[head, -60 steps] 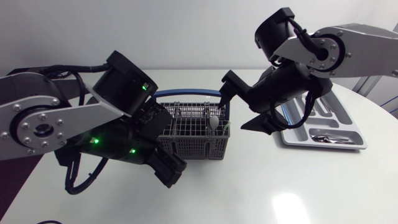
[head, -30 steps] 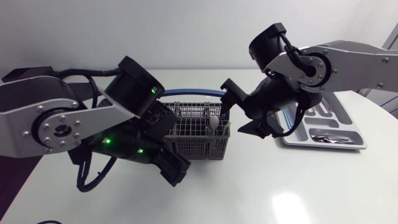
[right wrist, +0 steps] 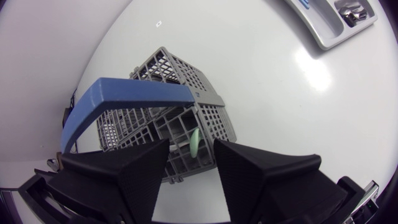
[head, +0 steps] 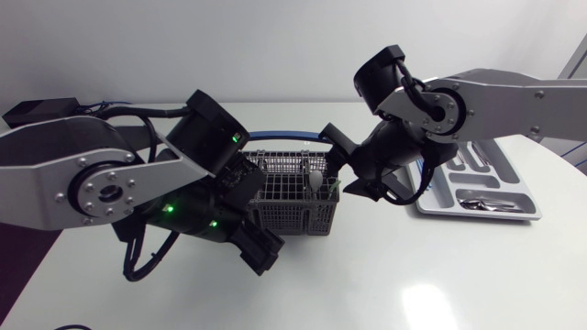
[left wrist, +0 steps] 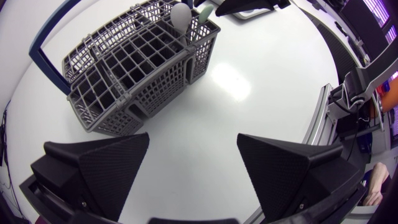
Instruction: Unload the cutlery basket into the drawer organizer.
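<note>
"Right gripper — how is it held?"

"Narrowly parted above the cutlery basket, with a pale green handle seen in the gap, not gripped."

"And the left gripper?"

"Spread wide, nothing held, just beside the basket. The basket is set mid-way along the table, toward its far edge — the drawer organizer is placed by the right edge, with cutlery lying in it."

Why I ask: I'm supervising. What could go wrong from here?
The open right pincer hangs over the pale green plastic utensil, beside the blue handle of the grey mesh basket; it might snag that and tip the basket. The slim utensil could slip when gripped. The left pincer hovers close, so arms may collide.
</note>
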Action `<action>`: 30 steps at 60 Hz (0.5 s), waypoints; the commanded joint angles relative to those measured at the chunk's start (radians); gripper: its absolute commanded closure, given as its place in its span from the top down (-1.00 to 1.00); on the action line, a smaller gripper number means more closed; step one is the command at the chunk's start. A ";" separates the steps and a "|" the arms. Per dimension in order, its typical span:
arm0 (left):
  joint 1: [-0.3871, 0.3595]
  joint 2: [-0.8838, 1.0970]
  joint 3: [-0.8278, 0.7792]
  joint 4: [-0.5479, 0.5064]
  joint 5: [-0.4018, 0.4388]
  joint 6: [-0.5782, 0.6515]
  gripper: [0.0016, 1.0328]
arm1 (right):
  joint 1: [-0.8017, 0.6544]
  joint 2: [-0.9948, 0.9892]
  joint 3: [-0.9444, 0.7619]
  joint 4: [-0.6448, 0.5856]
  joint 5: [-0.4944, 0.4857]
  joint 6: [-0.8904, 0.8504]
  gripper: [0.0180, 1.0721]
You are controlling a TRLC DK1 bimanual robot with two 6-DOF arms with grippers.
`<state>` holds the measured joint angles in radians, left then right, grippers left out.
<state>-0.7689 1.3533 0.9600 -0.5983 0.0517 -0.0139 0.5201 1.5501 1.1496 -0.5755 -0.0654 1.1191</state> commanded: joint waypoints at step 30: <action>-0.006 0.030 0.014 0.015 0.004 0.031 0.92 | 0.014 0.050 -0.008 0.019 0.052 0.027 -0.57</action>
<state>-0.7689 1.3655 0.9600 -0.5919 0.0517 -0.0013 0.5247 1.5757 1.1496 -0.5682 -0.0277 1.1191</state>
